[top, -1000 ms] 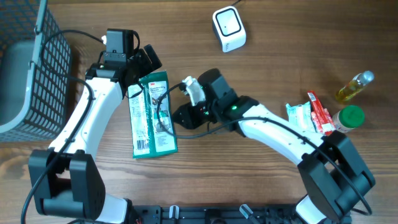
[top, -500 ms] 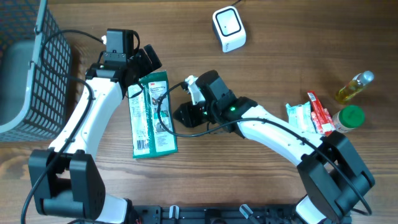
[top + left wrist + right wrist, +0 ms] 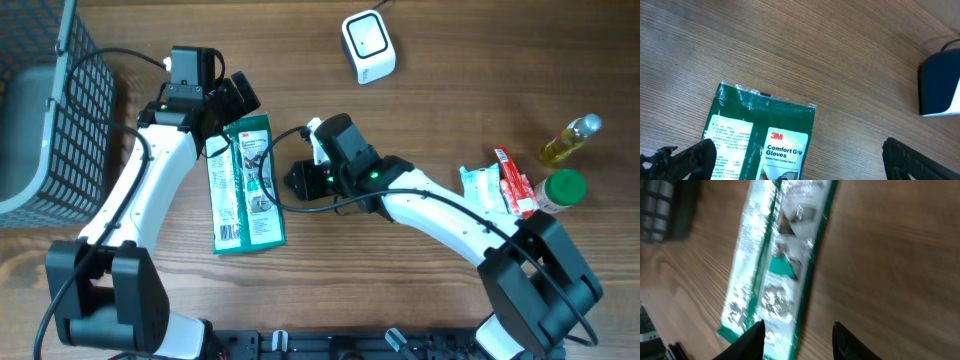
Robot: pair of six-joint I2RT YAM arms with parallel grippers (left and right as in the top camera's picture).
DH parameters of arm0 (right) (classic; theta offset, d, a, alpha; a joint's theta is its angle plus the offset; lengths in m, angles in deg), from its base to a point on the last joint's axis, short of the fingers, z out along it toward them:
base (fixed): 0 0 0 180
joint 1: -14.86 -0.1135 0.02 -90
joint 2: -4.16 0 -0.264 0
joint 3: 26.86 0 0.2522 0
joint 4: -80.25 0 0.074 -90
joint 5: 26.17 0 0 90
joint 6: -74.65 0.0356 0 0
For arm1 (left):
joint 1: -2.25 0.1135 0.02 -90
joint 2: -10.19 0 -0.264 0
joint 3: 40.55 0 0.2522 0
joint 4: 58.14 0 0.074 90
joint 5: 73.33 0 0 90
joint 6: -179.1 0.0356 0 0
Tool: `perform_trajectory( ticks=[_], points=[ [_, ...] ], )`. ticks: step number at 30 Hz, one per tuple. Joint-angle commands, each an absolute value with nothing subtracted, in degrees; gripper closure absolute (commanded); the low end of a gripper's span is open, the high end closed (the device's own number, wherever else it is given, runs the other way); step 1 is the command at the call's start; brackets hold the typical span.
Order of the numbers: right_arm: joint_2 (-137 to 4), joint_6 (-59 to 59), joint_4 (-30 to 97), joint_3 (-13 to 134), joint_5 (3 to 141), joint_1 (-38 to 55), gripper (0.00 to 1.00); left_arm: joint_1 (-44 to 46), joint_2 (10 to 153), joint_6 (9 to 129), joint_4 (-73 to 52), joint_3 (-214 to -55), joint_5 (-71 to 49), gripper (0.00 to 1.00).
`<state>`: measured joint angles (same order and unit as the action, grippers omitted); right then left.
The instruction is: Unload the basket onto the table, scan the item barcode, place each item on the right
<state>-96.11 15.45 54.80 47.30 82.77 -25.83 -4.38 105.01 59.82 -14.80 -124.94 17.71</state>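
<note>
The green glove packet [image 3: 245, 190] lies flat on the tabletop [image 3: 470, 90]. Our left tool [image 3: 231, 119] hovers over its top end, spread wide and empty. Our right tool [image 3: 299, 181] sits just beside its right edge, fingers parted, gripping nothing. The white scanner [image 3: 367, 45] stands well apart.

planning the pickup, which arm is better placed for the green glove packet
Left, probably: left fingers hang wide open over the top end of the green plastic glove packet; right fingers sit at its side.
</note>
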Motion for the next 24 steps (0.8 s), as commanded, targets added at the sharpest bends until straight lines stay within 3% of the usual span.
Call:
perform_trajectory(
  ticks=[1, 15, 24],
  points=[
    [-95.8, 16.0, 51.2, 47.3, 79.9, -25.4, 0.57, -4.4, 105.0, 59.9, -14.8, -125.4, 18.1, 0.00],
    [-95.8, 16.8, 49.7, 47.3, 84.8, -23.0, 0.60, -4.4, 105.0, 59.9, -14.8, -125.4, 18.1, 0.00],
    [-95.8, 18.0, 48.8, 47.3, 88.8, -20.5, 0.55, -4.4, 105.0, 56.8, -16.6, -125.4, 17.2, 0.00]
  ],
)
